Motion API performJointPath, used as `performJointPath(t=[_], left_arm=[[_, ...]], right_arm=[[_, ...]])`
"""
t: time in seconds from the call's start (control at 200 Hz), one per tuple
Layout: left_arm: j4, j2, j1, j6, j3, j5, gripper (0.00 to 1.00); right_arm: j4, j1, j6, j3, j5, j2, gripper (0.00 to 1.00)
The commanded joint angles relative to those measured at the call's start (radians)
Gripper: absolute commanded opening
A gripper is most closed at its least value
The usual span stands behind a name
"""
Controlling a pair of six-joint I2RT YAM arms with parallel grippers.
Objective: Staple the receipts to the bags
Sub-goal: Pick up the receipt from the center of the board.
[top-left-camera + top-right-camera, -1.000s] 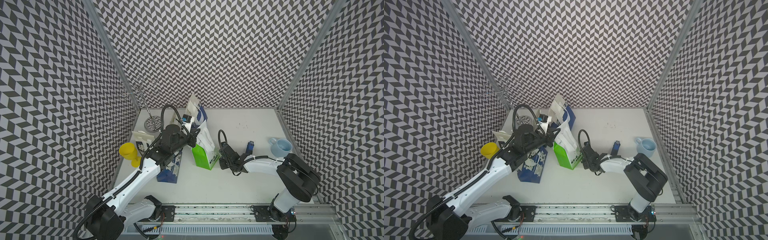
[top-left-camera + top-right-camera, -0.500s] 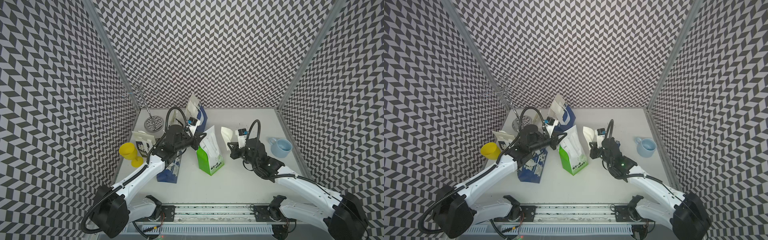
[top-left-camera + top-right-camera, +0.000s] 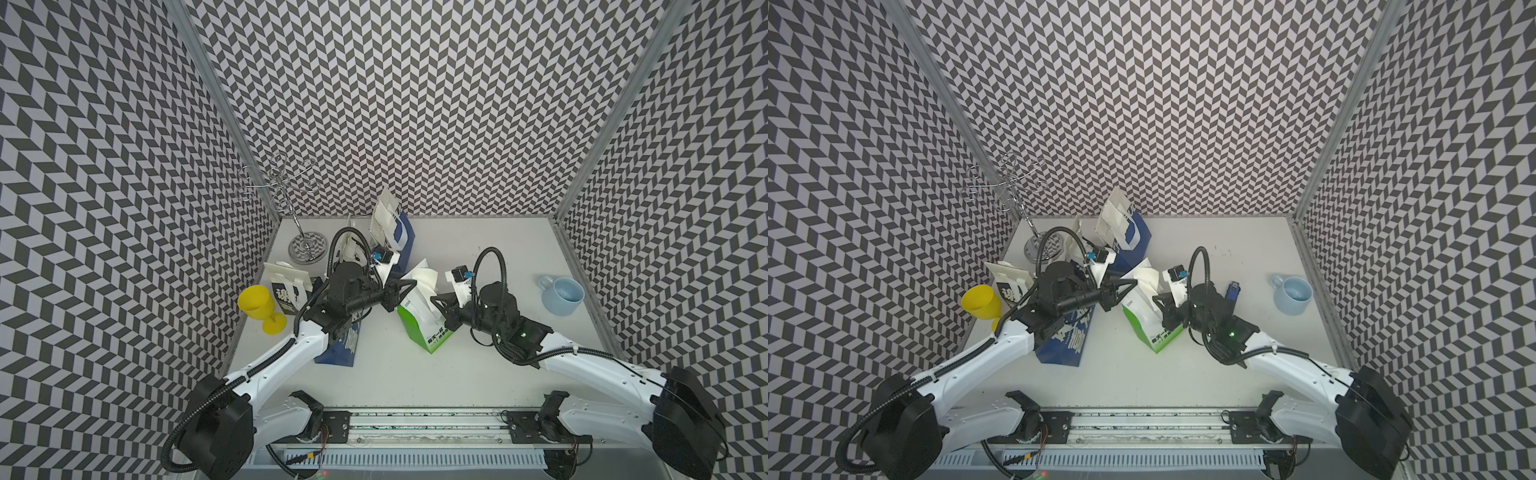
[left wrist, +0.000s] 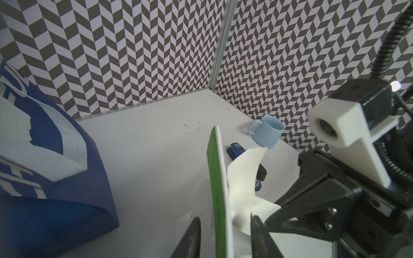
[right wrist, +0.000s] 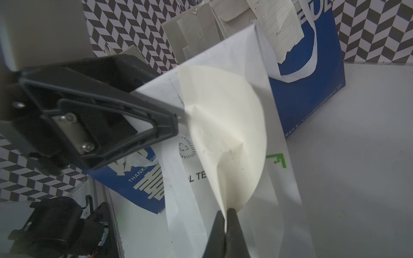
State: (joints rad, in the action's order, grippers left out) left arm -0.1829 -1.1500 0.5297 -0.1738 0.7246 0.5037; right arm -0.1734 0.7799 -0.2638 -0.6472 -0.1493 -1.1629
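Top views first. The green bag (image 3: 413,322) stands upright about mid-tabletop, with a cream receipt (image 3: 424,277) curled over its top edge. My left gripper (image 3: 402,294) comes at that edge from the left-edge side and the right gripper (image 3: 435,299) from the right-edge side. In a top view the stapler (image 3: 1232,291) lies flat behind the right arm, between the bag and the mug (image 3: 1292,295) by the right edge. Nobody's holding it.

Left wrist: the left gripper (image 4: 225,220) has its jaws apart, one on each side of the green bag (image 4: 215,178) rim. There's daylight on the green side, so nothing is clamped. The receipt (image 4: 243,176) bows away from the rim, and the right gripper (image 4: 278,206) has its tip on the paper.

Right wrist: the right gripper (image 5: 225,214) has its jaws together, pinched on the bottom corner of the receipt (image 5: 223,134). A blue bag (image 5: 312,93) behind carries a lined slip (image 5: 281,33) at its top.

I'd call this the line-up step for the green bag: the paper is presented but not fastened. Next, I reckon the left jaws need to close over rim and receipt together and flatten that curl. Then the right can let go and fetch the stapler. The paper's thin, so it could easily slip during that handover.
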Motion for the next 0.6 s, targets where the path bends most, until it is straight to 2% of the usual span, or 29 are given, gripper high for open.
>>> performJointPath(t=[0.0,0.185,0.406,0.591], left_arm=[[-0.026,0.040,-0.001,0.003,-0.007,0.055,0.41],[0.017,0.037,0.000,0.012,0.010,0.074,0.47],[0.033,0.013,0.000,0.019,0.031,0.063,0.44],[0.077,0.003,-0.001,0.043,0.049,0.038,0.42]], right_arm=[[-0.069,0.020,0.043,-0.014,0.022,-0.013,0.01],[-0.062,0.061,0.101,-0.030,0.073,-0.024,0.01],[-0.062,0.085,0.151,-0.034,0.111,-0.010,0.01],[-0.030,0.090,0.187,-0.040,0.199,0.015,0.01]])
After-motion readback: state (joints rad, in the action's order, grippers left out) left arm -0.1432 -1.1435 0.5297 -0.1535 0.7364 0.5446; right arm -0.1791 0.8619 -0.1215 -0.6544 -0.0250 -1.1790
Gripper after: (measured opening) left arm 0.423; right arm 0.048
